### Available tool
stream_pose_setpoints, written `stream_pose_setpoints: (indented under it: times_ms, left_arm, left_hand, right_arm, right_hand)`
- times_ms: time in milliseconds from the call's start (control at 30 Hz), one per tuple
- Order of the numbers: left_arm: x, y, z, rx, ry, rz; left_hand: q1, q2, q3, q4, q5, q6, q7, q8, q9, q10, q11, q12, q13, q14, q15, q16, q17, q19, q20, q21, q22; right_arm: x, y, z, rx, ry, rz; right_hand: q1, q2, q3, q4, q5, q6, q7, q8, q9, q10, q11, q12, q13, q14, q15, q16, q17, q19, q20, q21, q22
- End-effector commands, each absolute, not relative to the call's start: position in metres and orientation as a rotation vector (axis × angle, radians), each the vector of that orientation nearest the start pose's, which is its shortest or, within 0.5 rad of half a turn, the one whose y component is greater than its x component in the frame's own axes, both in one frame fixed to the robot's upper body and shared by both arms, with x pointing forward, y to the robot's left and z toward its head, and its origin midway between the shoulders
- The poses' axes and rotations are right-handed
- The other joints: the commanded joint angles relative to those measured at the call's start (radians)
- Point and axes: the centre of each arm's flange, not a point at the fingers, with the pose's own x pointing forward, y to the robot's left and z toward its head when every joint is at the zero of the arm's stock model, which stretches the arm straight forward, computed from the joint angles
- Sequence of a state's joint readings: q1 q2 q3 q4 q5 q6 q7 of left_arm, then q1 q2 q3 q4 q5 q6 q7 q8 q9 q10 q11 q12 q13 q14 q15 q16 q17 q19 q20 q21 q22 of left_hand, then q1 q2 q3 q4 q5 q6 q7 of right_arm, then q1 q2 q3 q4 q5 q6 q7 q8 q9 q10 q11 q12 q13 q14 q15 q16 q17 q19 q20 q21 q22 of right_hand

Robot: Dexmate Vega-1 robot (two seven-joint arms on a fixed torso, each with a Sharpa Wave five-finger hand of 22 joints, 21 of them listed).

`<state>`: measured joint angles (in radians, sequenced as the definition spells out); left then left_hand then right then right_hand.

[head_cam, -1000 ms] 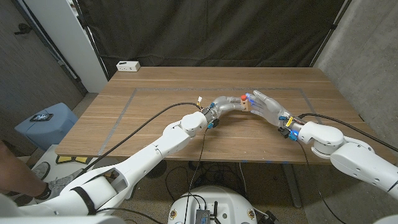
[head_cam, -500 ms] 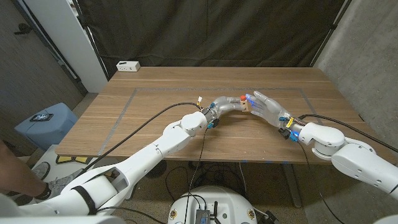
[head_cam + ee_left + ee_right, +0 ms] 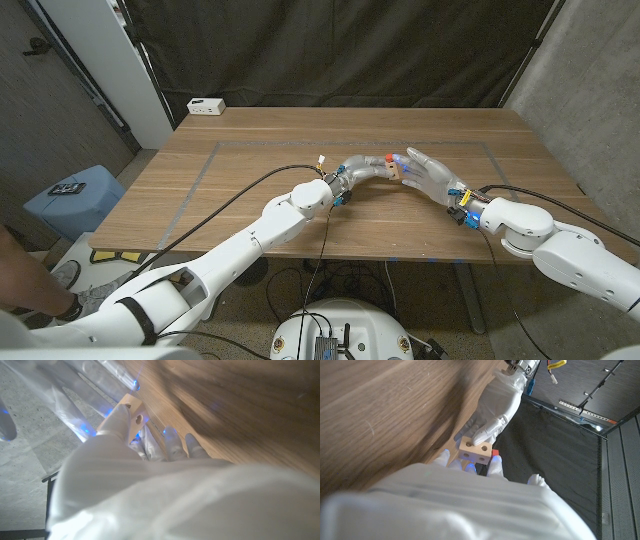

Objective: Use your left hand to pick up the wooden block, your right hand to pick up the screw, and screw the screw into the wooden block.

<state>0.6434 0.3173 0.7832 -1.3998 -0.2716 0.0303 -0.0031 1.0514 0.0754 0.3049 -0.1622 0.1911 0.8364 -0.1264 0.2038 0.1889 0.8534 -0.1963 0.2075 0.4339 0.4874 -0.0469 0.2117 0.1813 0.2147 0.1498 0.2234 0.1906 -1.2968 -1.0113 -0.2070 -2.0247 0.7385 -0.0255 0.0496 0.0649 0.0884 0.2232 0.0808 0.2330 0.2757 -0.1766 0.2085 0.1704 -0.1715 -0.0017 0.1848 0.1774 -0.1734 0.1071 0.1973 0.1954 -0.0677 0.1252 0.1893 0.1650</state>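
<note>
A: How should the screwing step be done well here?

B: I think the right hand (image 3: 430, 172) should be keeping the screw (image 3: 494, 453) straight in line with a hole of the block and turning slowly, while the other hand is holding steady. If the screw is tilting, it may be jamming.

A: What is the right hand doing now?

B: Its fingertips are open, reaching toward the red-headed screw at the block, with the other fingers spreading above.

A: And the left hand (image 3: 365, 168)?

B: It is gripping the wooden block (image 3: 474, 450) between thumb and fingers, holding it up above the desk (image 3: 250, 180), near the middle.

A: Where is the block relative to the hands?

B: It is sitting between both hands, touching each. Whether the screw is already entering the hole, I cannot tell.
</note>
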Motion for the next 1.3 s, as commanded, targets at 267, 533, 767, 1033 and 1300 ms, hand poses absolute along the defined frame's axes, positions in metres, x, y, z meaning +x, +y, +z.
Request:
stream_pose_setpoints:
  times_ms: [267,533,767,1033,1300]
  left_arm:
    - [0.636,0.020,-0.032,0.437,-0.481,-0.578]
    - [0.635,0.021,-0.032,0.437,-0.480,-0.579]
    - [0.635,0.021,-0.031,0.441,-0.482,-0.577]
    - [0.634,0.021,-0.032,0.442,-0.480,-0.576]
    - [0.634,0.021,-0.032,0.446,-0.477,-0.578]
  left_hand:
    - [0.006,0.006,0.011,0.000,0.003,0.018,-0.001,0.005,0.003,0.012,-0.003,0.026,0.007,0.013,-0.039,-0.005,0.002,0.008,0.000,0.005,0.003]
    - [0.007,0.005,0.015,0.000,0.002,0.017,0.000,0.004,0.003,0.014,-0.004,0.027,0.008,0.013,-0.039,-0.007,0.002,0.008,0.000,0.005,0.003]
    - [0.007,0.006,0.018,0.002,0.001,0.011,-0.003,0.001,0.003,0.010,-0.005,0.026,0.008,0.011,-0.039,-0.009,0.003,0.008,0.001,0.005,0.003]
    - [0.007,0.005,0.018,0.002,0.000,0.009,-0.004,-0.001,0.003,0.011,-0.007,0.027,0.009,0.011,-0.040,-0.009,0.003,0.008,0.001,0.005,0.003]
    - [0.007,0.005,0.018,0.003,-0.001,0.008,-0.004,-0.001,0.003,0.010,-0.007,0.026,0.009,0.010,-0.040,-0.009,0.004,0.008,0.000,0.005,0.003]
  right_arm:
    - [0.508,-0.269,-0.056,-0.295,-0.359,0.500]
    - [0.505,-0.275,-0.057,-0.282,-0.368,0.486]
    - [0.502,-0.281,-0.055,-0.282,-0.372,0.466]
    - [0.501,-0.287,-0.054,-0.281,-0.377,0.451]
    - [0.505,-0.293,-0.054,-0.261,-0.375,0.435]
  right_hand:
    - [-0.005,0.004,0.008,0.003,0.003,0.048,0.020,0.009,0.005,-0.167,-0.009,0.011,0.001,-0.189,0.008,-0.001,0.000,0.007,-0.001,0.003,0.006]
    - [-0.005,0.004,0.008,0.003,0.003,0.055,0.028,0.007,0.005,-0.164,-0.009,0.012,0.000,-0.188,0.009,-0.001,0.000,0.007,-0.001,0.003,0.006]
    - [-0.005,0.004,0.009,0.004,0.002,0.073,0.034,0.009,0.005,-0.157,-0.006,0.012,0.000,-0.188,0.009,0.000,-0.001,0.008,-0.001,0.003,0.006]
    - [-0.005,0.005,0.010,0.004,0.002,0.079,0.036,0.007,0.006,-0.154,-0.005,0.012,0.001,-0.186,0.009,0.000,-0.001,0.009,-0.002,0.003,0.006]
    - [-0.005,0.005,0.011,0.004,0.002,0.072,0.024,-0.001,0.006,-0.148,-0.005,0.012,0.001,-0.186,0.010,0.000,-0.001,0.009,-0.002,0.003,0.006]
